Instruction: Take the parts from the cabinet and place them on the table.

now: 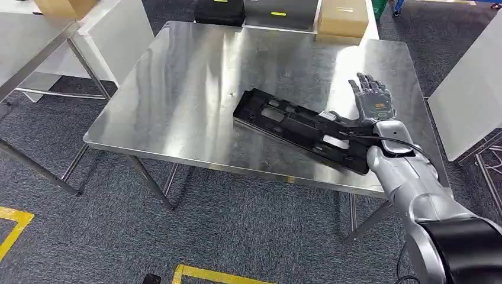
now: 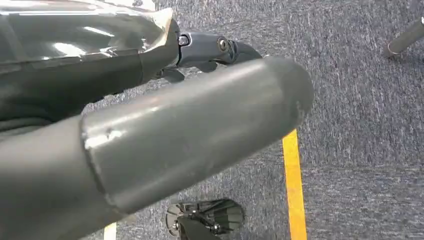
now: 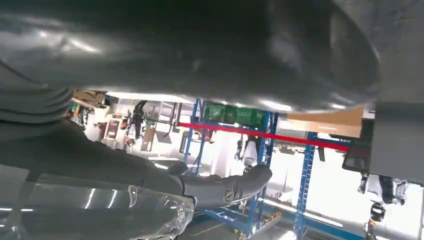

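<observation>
One long black part (image 1: 303,130) lies flat on the steel table (image 1: 177,89), angled toward its near right edge. Right hand (image 1: 372,97) above the part's near end, fingers spread, holding nothing. Left hand (image 2: 200,50): grip unclear.

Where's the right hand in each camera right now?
Head view: right hand, fingers spread, over the table's right side, by the black part's right end.
Right wrist view: close up, thumb and dark fingers against workshop racks.
Left wrist view: not in it.
Shared landmark: yellow floor tape, in head and left wrist views.
</observation>
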Motion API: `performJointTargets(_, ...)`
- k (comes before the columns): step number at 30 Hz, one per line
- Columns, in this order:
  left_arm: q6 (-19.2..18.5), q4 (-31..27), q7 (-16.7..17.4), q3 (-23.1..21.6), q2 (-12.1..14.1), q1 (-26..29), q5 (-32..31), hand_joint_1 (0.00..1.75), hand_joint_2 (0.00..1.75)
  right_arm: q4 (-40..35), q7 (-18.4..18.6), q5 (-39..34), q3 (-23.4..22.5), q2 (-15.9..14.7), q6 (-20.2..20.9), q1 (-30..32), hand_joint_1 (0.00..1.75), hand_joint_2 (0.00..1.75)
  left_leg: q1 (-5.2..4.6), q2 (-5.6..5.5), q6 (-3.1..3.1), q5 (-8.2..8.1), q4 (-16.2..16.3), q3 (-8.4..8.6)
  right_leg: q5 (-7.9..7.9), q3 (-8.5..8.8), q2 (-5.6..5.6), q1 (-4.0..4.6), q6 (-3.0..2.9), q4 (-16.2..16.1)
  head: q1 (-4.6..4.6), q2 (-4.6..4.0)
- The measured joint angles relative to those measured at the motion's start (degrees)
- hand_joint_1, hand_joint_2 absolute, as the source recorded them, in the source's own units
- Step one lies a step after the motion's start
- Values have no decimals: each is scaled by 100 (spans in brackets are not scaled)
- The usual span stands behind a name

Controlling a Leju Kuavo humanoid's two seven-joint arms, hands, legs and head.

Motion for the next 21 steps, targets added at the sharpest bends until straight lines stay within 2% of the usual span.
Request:
performJointTargets(12, -20, 0, 0, 68, 0, -1, 28, 0, 0, 0, -9, 52, -81, -55, -4, 0, 0, 0, 1, 0, 0, 0, 0, 2, 0, -1, 0, -1, 0, 0, 0, 0)
performJointTargets(18, -20, 0, -17, 103, -2, 1, 42, 0, 0, 0, 207, 198, -85, -142, -6, -44, 0, 0, 0, -1, 0, 1, 0, 1, 0, 0, -1, -2, 0, 0, 0, 0)
performJointTargets(21, -22, 0, -11, 142, -7, 2, 53, 0, 0, -2, 448, 304, -101, -267, -149, -77, 0, 0, -3, -1, 0, 0, 1, 1, 0, 0, -1, -7, 0, 0, 2, 0)
